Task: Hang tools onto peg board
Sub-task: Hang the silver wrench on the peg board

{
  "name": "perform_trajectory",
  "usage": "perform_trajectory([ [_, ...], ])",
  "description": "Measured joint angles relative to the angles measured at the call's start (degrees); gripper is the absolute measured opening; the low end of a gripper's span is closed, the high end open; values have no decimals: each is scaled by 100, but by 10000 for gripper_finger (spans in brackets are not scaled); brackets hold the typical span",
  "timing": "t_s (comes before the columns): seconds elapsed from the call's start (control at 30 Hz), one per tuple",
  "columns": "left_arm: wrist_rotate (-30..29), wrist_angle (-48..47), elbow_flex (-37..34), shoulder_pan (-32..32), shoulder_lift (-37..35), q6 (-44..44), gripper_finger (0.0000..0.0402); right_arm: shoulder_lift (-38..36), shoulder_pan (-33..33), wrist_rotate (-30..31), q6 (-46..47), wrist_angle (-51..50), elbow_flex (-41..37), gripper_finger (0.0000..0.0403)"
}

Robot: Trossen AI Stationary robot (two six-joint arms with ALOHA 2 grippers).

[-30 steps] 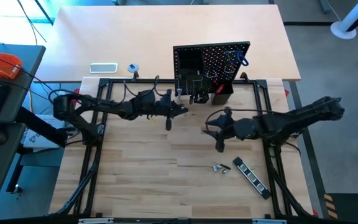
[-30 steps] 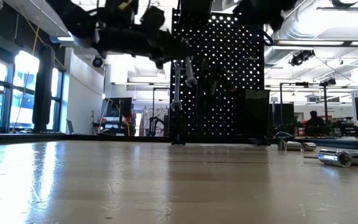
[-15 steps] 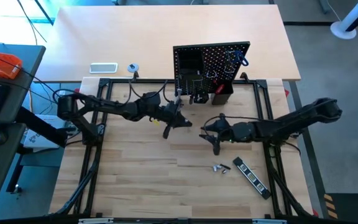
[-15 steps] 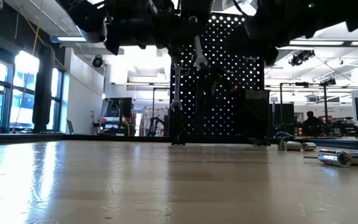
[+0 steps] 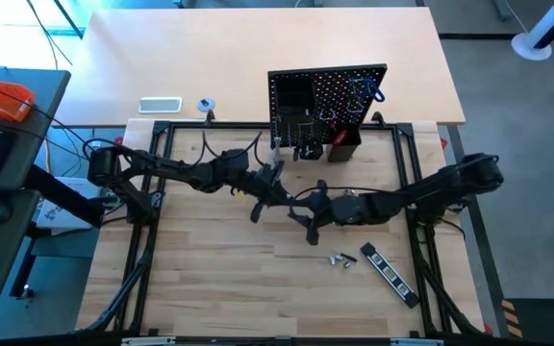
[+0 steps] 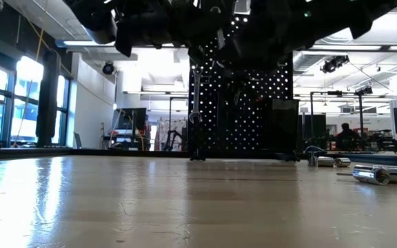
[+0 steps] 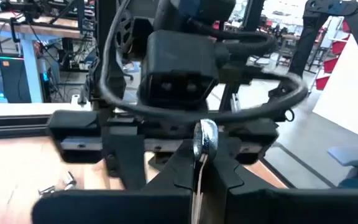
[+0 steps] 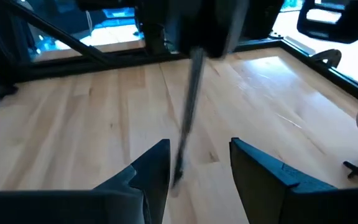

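You see the left gripper (image 5: 269, 185) and right gripper (image 5: 301, 207) nearly meeting at frame centre, just below the upright peg board (image 5: 327, 106). A striped bar (image 5: 389, 274) and small silver pieces (image 5: 341, 259) lie lower right on the table (image 5: 210, 269).

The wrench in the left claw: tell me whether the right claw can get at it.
Probably yes. The right claw is open and faces the wrench that the left claw holds above the table, with nothing between them.
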Motion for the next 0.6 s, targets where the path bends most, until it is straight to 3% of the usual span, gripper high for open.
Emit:
perform_trajectory([
  [0.17,-13,70,-2,-33,0,10,0,172,2,37,5,-106,161,129],
  [0.4,-41,143,-4,-28,2,78,0,224,9,19,46,-162,168,15],
  [0.6,-116,244,-4,-27,-2,91,7,224,20,275,-134,41,166,9],
])
